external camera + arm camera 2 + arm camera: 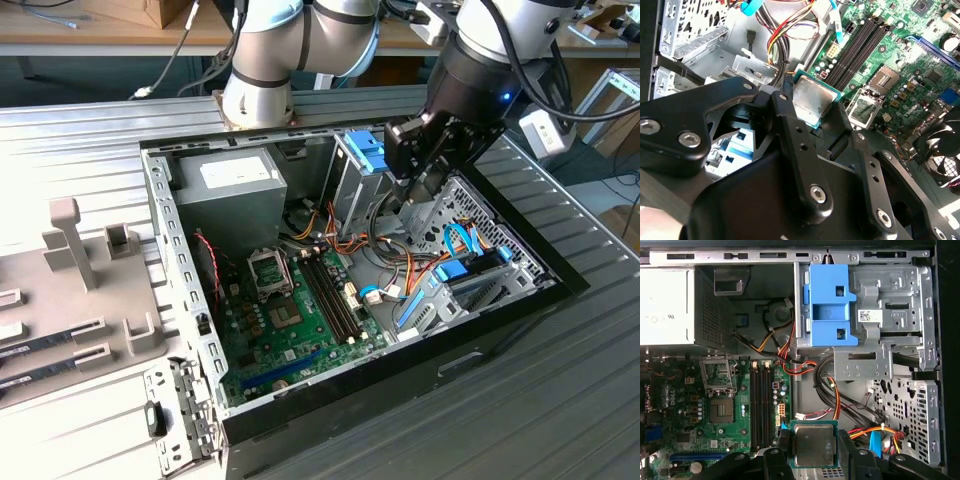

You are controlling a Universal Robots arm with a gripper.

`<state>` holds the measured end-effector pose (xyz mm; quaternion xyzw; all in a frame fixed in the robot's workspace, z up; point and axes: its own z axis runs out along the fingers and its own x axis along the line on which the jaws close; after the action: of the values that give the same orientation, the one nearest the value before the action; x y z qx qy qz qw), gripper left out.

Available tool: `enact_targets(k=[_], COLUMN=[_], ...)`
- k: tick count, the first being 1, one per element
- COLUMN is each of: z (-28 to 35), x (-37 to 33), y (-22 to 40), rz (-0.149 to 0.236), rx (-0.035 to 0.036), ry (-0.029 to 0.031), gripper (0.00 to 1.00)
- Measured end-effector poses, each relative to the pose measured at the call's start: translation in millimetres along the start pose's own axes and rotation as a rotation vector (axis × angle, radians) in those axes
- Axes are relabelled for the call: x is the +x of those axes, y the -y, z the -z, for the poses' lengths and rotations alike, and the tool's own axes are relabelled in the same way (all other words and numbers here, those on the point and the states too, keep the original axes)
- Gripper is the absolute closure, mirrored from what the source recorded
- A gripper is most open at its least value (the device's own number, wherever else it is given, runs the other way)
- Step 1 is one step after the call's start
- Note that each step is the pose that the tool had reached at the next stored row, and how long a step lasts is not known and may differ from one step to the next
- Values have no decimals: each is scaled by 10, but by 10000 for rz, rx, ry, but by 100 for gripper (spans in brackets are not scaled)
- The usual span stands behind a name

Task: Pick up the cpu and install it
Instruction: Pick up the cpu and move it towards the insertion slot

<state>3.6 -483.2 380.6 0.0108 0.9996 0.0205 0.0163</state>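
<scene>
The arm leans down over the open computer case (pixel 190 260), its gripper (pixel 418 188) above the drive-cage side with the fingers clamped on two opposite edges of the cpu (pixel 814 445). The square chip is held flat, silvery top upward. The empty socket (pixel 718 372) sits well apart, beyond the memory slots (pixel 760 402), and coloured cables (pixel 836 402) run near the chip.

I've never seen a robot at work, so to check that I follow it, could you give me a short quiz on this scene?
1. True or false: the socket is empty.
2. What holds the cpu? A) a hand B) the gripper C) nothing
3. Fill in: the gripper hangs over an open computer ___.
Key: 1 true; 2 B; 3 case.
</scene>
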Motion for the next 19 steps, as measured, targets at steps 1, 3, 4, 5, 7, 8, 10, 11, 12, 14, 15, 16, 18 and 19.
enact_targets(k=[1,3,4,5,7,8,10,11,12,14,15,16,18,19], z=[-2,-7,-9,-11,-15,-17,-22,-25,-28,-32,-35,-38,-45,-48], x=[0,1,1,1,1,1,2,2,2,3,3,3,4,4], y=[1,4,5,6,8,9,11,13,14,15,16,17,21,22], rz=[0,0,0,0,0,0,0,0,0,0,0,0,0,0], rx=[0,0,0,0,-1,0,-1,-1,0,0,0,0,-1,0], ry=[-1,-1,-1,-1,-1,-1,-1,-1,-1,-1,-1,-1,-1,-1], gripper=[53,53,53,53,53,53,53,53,53,53,53,53,53,53])
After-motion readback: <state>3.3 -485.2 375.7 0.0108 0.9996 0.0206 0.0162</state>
